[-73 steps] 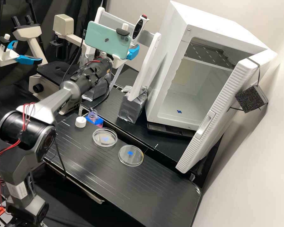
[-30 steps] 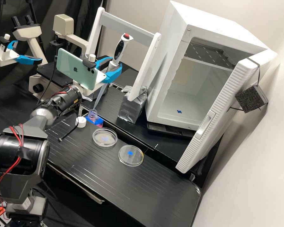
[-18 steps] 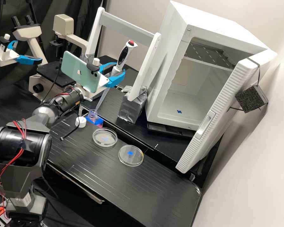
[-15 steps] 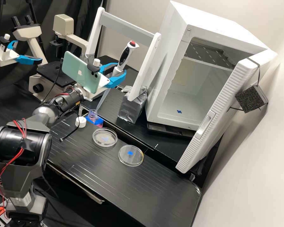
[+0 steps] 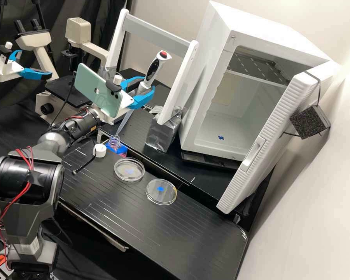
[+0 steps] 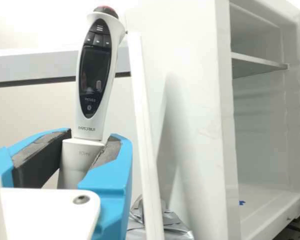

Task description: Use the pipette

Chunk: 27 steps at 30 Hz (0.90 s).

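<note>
And the gripper (image 5: 145,88) is clamped on the pipette (image 5: 154,69), which leans over the bench's far left. It has come down from up by the white rack's rail (image 5: 155,31), and the tip has just edged back left to the open bottle's mouth (image 5: 114,139)! Inside or just above, I can't tell. That looks like lining up to draw liquid, the dishes (image 5: 129,175) waiting nearer and right.

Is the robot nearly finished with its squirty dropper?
Probably not! Opening looks done: the bottle is open, a white cap beside it. In hand: the gripper holds the pipette, its tip at the bottle's mouth. Probably left: moving liquid, perhaps to a dish; I can't tell if any is sucked up.
</note>
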Each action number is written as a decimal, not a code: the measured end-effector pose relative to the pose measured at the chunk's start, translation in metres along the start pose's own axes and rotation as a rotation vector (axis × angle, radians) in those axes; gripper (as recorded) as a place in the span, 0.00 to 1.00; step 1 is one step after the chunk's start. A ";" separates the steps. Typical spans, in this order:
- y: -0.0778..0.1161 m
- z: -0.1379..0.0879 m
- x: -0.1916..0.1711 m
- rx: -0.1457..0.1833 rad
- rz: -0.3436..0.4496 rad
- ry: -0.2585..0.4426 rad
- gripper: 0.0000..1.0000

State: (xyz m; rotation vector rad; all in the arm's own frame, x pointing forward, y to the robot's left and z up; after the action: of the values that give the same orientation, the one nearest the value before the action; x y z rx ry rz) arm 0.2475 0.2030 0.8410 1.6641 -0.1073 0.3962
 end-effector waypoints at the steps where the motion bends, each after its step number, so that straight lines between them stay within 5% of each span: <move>1: -0.002 0.000 0.000 -0.001 -0.004 0.002 0.00; 17: -0.022 0.005 -0.001 -0.048 -0.025 -0.019 0.00; 27: -0.028 0.012 -0.034 -0.071 -0.124 0.015 0.00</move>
State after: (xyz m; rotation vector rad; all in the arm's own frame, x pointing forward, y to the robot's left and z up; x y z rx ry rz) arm 0.2260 0.1898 0.8026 1.5885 -0.0069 0.3074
